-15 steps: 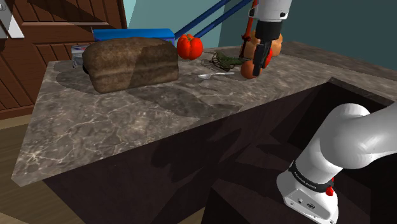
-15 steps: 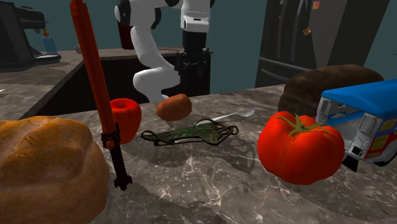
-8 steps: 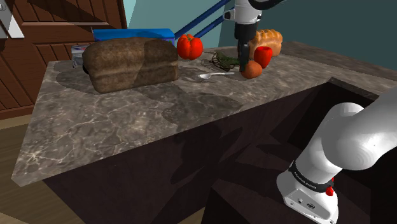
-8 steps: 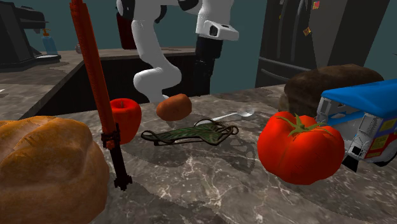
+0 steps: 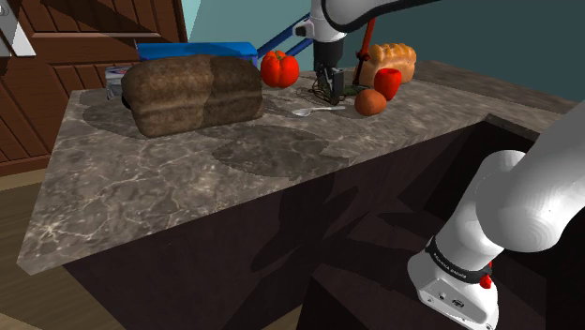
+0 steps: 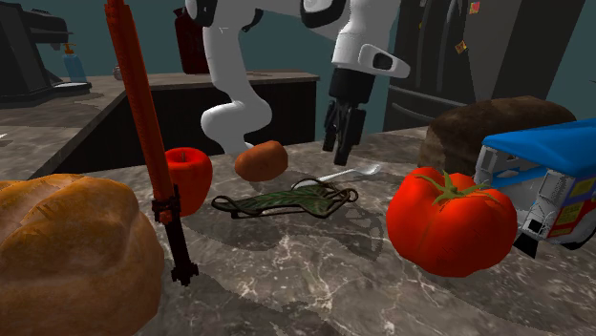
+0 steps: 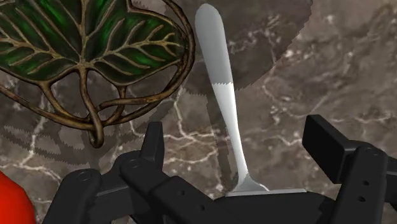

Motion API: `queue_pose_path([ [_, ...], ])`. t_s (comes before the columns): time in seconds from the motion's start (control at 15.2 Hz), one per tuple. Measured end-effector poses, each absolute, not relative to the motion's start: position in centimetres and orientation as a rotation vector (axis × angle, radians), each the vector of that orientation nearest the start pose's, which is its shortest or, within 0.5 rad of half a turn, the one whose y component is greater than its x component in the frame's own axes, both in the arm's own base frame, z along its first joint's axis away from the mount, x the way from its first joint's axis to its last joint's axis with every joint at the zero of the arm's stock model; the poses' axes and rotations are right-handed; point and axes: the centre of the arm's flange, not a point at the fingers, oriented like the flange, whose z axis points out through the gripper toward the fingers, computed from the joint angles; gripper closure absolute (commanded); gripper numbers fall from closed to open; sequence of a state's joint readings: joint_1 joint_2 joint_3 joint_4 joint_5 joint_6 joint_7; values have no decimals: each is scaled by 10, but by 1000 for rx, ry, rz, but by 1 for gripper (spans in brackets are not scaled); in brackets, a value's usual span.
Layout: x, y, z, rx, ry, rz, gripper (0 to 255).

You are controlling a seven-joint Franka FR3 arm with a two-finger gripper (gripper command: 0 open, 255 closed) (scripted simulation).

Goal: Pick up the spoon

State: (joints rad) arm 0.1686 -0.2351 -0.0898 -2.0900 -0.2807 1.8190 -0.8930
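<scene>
Located the spoon (image 7: 222, 95) flat on the marbled countertop (image 7: 331, 63), handle tip just beside the green leaf ornament (image 7: 95, 44), bowl end hidden under the hand. Found the gripper (image 7: 238, 143) open above it, fingers apart on either side of the handle, touching nothing.

Judged likely faults:
- closing on air if stopped short of the counter (thin handle, lying low);
- skating off the smooth handle if closed off-centre;
- snagging the ornament's wire rim if carried sideways.

Appeared plain grey, slim and glossy, widening to a rounded tip; probably light and slippery.
</scene>
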Motion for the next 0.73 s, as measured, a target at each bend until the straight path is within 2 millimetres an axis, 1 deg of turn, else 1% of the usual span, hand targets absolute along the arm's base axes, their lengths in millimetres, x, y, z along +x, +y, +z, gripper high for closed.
queue_pose_path([
  [0.13,487,14,514,-2892,-1695,222,0],
  [0.4,486,14,494,-2889,-1701,223,0],
  [0.46,486,14,491,-2889,-1702,222,255],
  [0.73,487,15,489,-2889,-1702,222,255],
])
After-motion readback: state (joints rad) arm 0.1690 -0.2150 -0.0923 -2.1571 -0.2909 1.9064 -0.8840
